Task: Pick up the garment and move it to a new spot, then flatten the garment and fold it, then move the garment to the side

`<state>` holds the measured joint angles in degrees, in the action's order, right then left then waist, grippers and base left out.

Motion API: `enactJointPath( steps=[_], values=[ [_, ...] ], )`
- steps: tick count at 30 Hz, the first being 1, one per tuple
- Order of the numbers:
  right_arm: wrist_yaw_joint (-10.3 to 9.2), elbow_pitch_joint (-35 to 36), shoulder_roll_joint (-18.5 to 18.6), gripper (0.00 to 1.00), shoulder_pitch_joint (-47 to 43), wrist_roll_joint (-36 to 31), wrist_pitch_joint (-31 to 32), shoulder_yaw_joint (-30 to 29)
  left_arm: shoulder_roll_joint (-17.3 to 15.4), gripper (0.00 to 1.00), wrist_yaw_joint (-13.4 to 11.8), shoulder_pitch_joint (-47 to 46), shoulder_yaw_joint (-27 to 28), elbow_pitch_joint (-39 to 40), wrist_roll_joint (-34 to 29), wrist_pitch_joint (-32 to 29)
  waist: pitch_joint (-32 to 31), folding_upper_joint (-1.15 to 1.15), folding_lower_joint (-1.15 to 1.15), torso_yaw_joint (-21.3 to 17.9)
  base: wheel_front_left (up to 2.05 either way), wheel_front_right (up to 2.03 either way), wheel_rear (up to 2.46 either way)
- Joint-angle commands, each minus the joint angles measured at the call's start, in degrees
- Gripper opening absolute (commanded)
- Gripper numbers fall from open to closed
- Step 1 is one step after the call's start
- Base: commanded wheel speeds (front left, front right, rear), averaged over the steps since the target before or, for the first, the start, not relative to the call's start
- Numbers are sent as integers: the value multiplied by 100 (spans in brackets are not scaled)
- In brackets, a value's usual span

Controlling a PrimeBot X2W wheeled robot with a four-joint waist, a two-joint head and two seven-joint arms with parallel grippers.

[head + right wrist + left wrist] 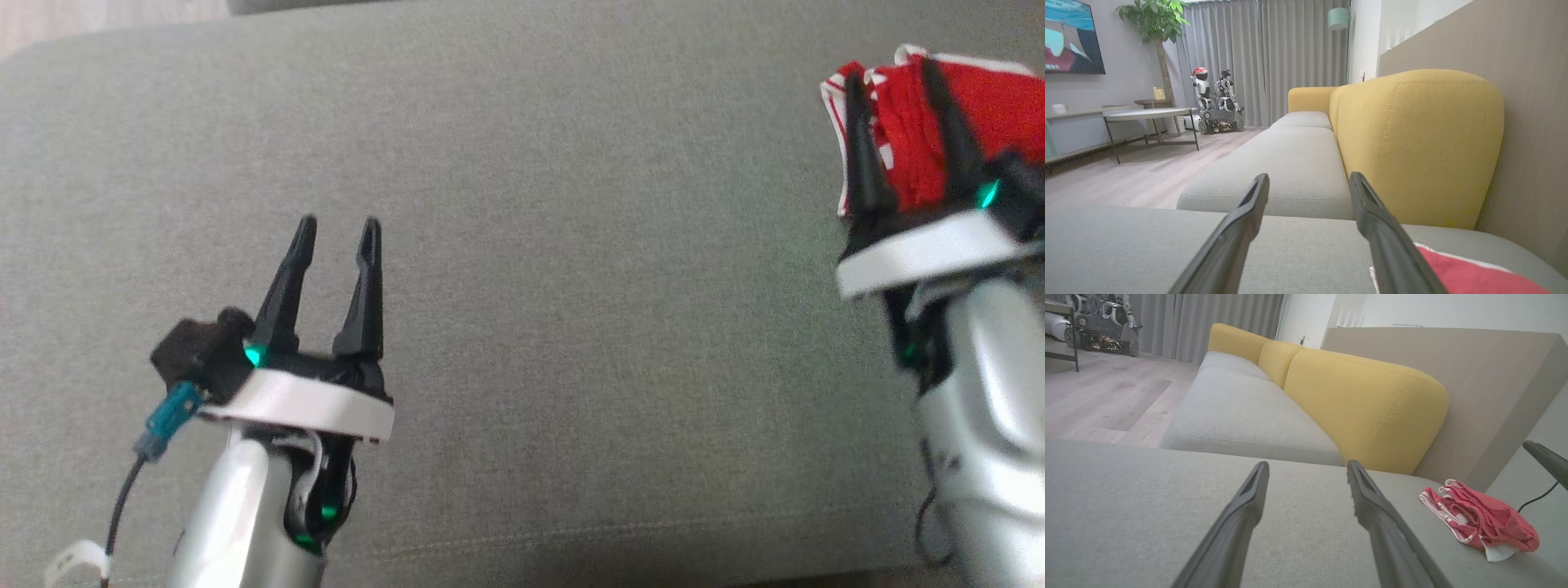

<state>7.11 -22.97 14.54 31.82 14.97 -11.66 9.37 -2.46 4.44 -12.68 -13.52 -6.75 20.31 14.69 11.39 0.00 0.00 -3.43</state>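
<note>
The garment (1008,102) is a red bundle with white striped trim, lying bunched at the far right of the grey sofa seat (571,245). My right gripper (891,75) hangs open over its left end, both dark fingers crossing the red cloth, nothing between them. In the right wrist view the garment (1474,279) lies low, just right of the right gripper (1308,177). My left gripper (339,227) stands open and empty over bare seat at the lower left. From the left wrist, the left gripper (1307,465) points across the seat, the garment (1482,520) off to its right.
Yellow back cushions (1363,408) and a wood-look panel (1474,375) rise behind the seat. A second grey seat section (1290,163) extends onward. Wooden floor (1147,175), a low table (1147,116) and other robots (1216,102) by the curtains lie beyond.
</note>
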Motion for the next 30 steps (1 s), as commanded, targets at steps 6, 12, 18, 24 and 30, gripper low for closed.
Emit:
enactJointPath(
  steps=[6,12,18,24,30],
  values=[
    [37,675,-671,100,-1008,-380,-253,-372,-42,100,-30,290,278,111,-173,31,-371,0,0,186,0,0,0],
    [37,975,-1008,100,-1661,-684,-320,-670,-42,100,-59,548,465,63,89,31,-503,0,0,179,0,0,0],
    [37,1213,-1128,100,-1964,-878,-331,-751,-42,100,-2,653,533,302,49,31,-516,0,0,186,0,0,0],
    [37,1380,-1158,100,-2017,-918,-332,-792,-42,100,26,711,595,370,-6,31,-517,0,0,179,0,0,0],
    [37,1454,-1164,100,-2041,-865,-333,-810,-42,100,48,717,601,393,23,31,-507,0,0,190,0,0,0]
  ],
)
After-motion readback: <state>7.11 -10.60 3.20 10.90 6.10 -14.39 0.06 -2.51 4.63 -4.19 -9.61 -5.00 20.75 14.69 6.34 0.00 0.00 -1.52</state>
